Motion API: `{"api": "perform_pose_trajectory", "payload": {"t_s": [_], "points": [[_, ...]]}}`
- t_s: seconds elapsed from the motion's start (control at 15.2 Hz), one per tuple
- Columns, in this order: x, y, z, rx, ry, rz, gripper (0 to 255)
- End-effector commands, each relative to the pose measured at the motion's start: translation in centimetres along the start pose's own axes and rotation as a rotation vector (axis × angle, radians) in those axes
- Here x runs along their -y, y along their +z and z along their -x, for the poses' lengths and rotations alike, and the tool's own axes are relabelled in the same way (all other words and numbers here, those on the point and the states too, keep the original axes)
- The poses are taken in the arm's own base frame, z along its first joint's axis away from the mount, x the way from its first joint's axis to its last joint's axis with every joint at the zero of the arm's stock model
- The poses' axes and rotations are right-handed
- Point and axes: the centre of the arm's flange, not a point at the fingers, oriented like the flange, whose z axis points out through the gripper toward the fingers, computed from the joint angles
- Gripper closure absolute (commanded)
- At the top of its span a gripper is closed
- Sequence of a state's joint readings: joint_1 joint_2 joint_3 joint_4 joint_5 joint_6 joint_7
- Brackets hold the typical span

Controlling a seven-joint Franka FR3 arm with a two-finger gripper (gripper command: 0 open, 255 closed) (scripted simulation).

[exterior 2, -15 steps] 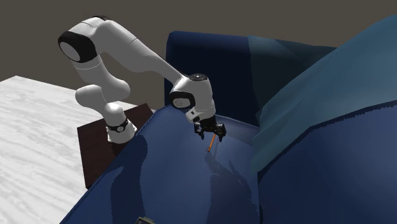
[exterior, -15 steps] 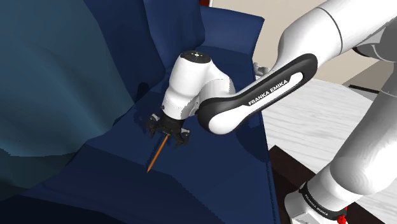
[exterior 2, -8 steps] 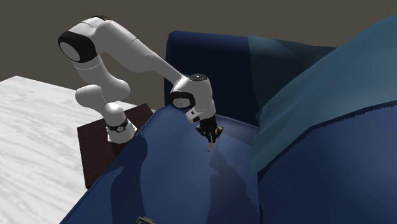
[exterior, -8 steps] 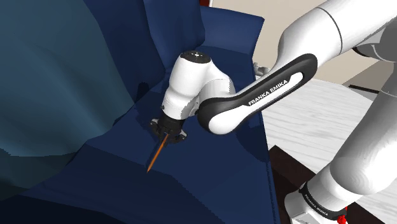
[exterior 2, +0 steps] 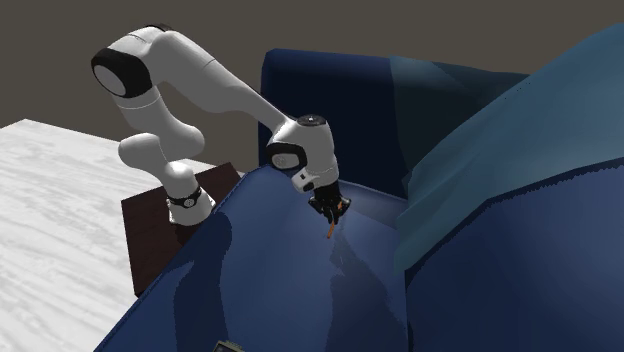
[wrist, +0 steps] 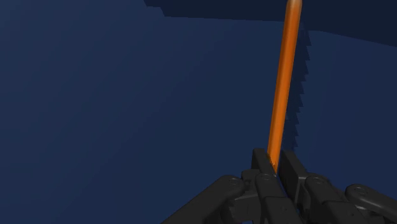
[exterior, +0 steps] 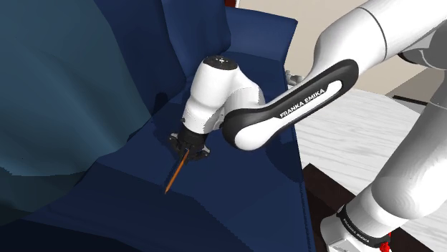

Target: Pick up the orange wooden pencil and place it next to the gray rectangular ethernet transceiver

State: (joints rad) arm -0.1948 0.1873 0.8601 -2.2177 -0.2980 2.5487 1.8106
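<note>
Hand [wrist: 275, 163] gripping orange pencil [wrist: 284, 83], blue sofa seat [wrist: 127, 108] beneath

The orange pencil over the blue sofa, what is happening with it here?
A white robot arm has its black two-finger pincer shut on one end of the long, thin orange pencil, low over the dark blue sofa seat. The pencil slants down from the pincer toward the cushion; whether its far tip touches the seat I cannot tell. The placing step is not yet done.

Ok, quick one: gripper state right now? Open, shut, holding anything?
Gripper: shut on the orange pencil, clasped near one end.
</note>
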Motion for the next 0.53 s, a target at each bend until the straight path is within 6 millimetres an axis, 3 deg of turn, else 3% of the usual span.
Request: {"api": "perform_pose_trajectory", "payload": {"t_s": [0.0, 0.46], "points": [[0.2, -0.8, 0.0, 0.000, 0.000, 0.000, 255], [1.0, -4.4, -0.1, 0.000, 0.000, 0.000, 255]]}}
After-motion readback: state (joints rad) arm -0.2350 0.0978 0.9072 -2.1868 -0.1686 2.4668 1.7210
